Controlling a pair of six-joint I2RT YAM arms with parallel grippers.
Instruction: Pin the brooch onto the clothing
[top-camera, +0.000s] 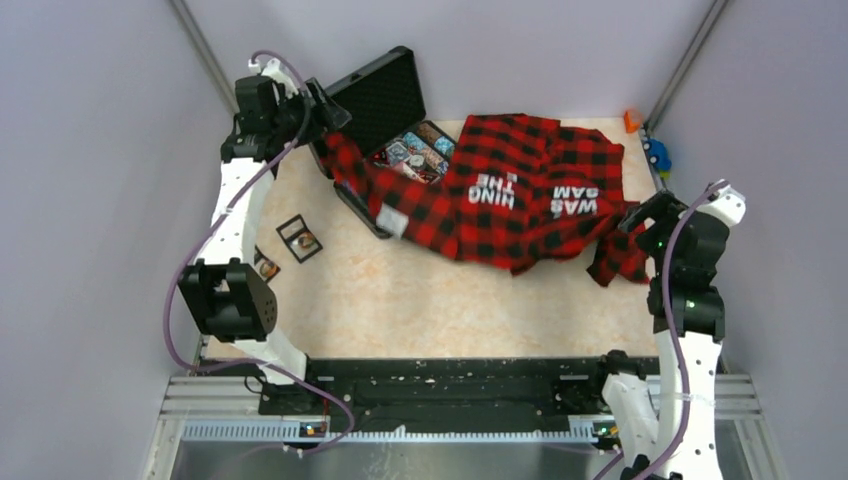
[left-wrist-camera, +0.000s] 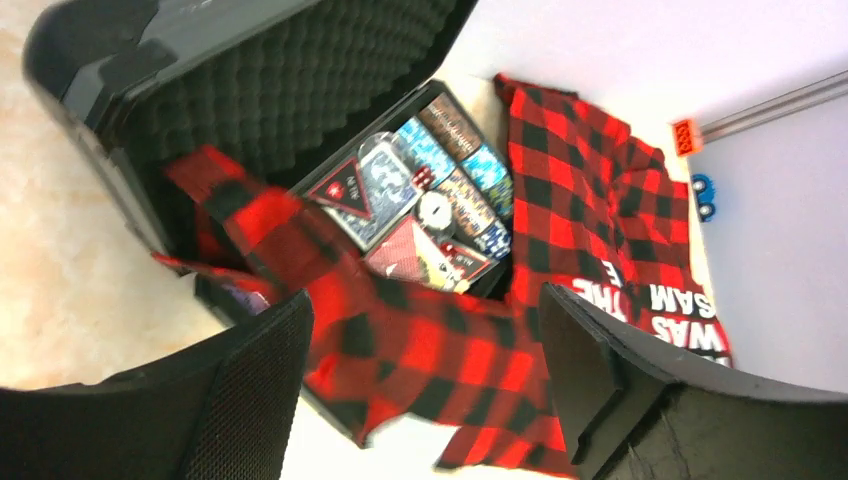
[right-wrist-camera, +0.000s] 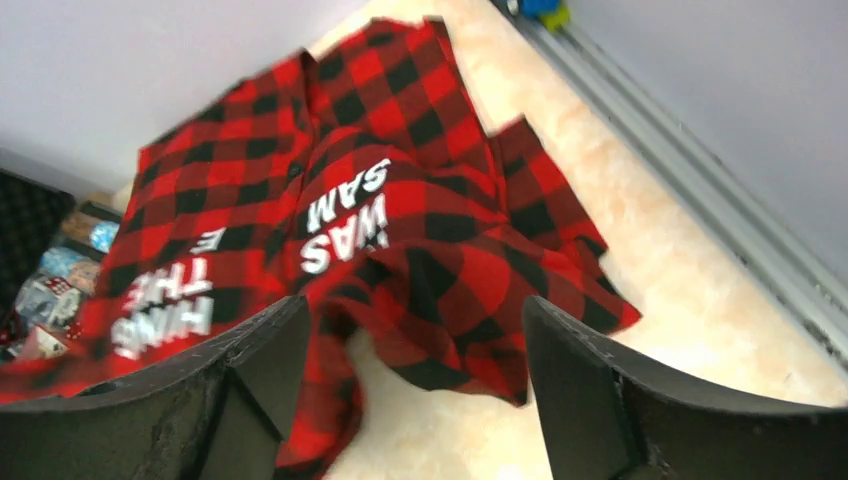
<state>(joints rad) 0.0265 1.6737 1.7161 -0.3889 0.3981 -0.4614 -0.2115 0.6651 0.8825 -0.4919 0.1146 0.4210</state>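
The red-and-black checked shirt (top-camera: 520, 190) with white lettering lies crumpled at the back of the table. One sleeve (left-wrist-camera: 420, 350) drapes over the front edge of an open black case (top-camera: 385, 95). The case holds several badges and cards, among them a small round white one (left-wrist-camera: 435, 210); I cannot tell which is the brooch. My left gripper (top-camera: 330, 112) hangs open and empty above the sleeve and case (left-wrist-camera: 422, 300). My right gripper (top-camera: 635, 215) is open and empty just above the shirt's right hem (right-wrist-camera: 415, 305). The shirt fills about half of the right wrist view (right-wrist-camera: 400, 220).
Two dark cards (top-camera: 299, 238) (top-camera: 266, 266) lie on the table at the left. An orange block (top-camera: 631, 120) and a blue toy (top-camera: 657, 155) sit at the back right corner by the wall. The case's foam-lined lid (left-wrist-camera: 300, 80) stands up behind it.
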